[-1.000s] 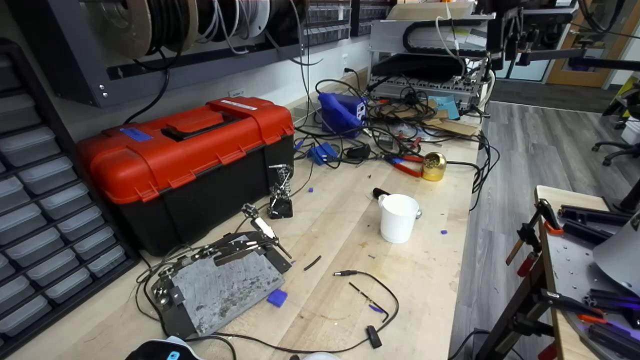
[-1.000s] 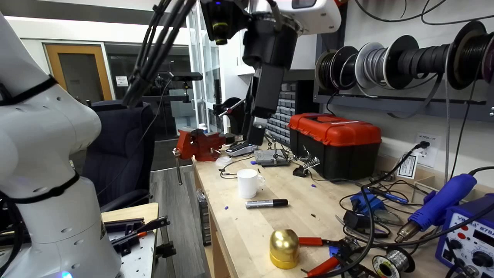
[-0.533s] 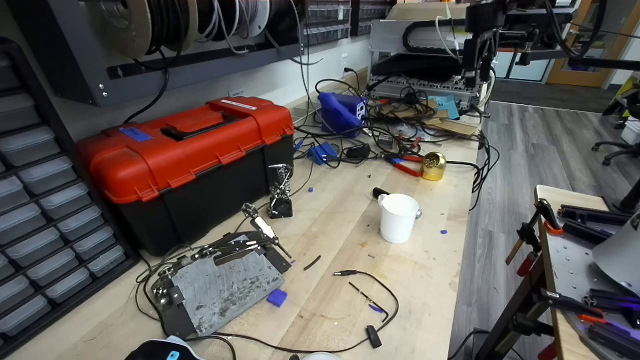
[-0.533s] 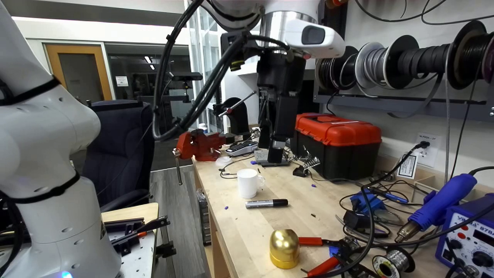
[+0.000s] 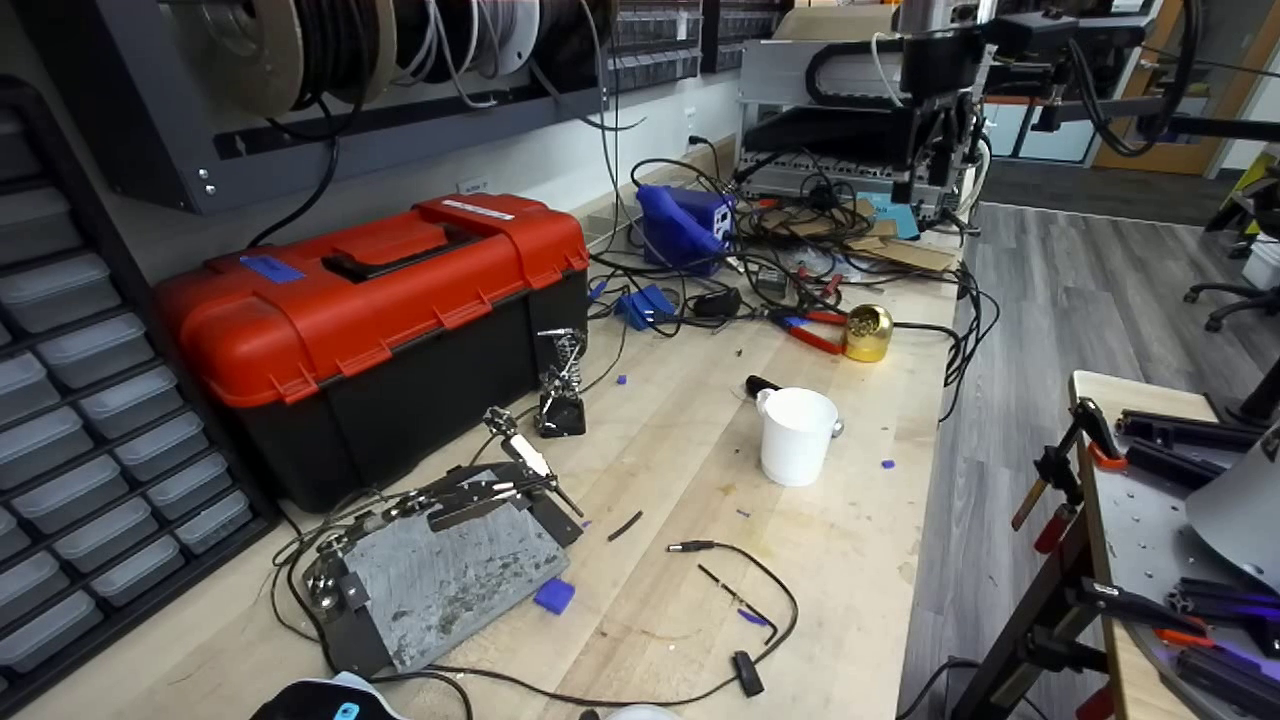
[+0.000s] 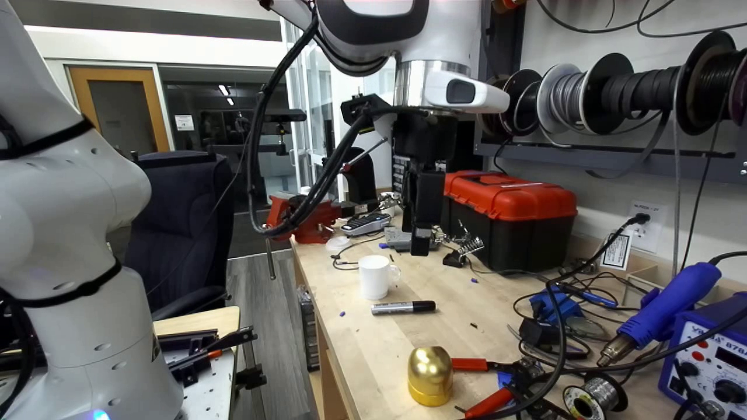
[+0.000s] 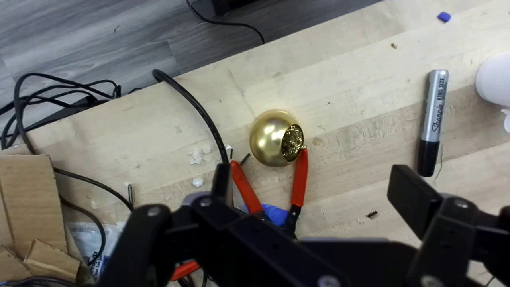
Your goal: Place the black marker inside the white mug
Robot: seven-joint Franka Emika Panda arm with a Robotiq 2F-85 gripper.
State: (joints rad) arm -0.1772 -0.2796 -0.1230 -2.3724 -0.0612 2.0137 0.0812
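Wrist view and both exterior views show the pale wooden desk. Seen most fully in an exterior view, the white robot arm rises beside the desk and reaches over it. The toolbox stands on the desk in both exterior views, black below, its red lid down. The tool hangs above the desk with its fingers pointing down, and these are spread wide apart and hold nothing. Below it, in the wrist view, lie pliers with red handles, set apart in a V. The white mug stands upright, its handle on the toolbox's side; the wrist view cuts part of it off. A rounded golden pot filled with metallic coils stands at the tip of one pliers handle; whether they touch I cannot tell. The black marker, silver along its barrel, lies flat on the desk just beside the mug, outside and apart from it; in an exterior view its black cap shows behind the mug. Smallest, a blue scrap lies near the desk's edge.
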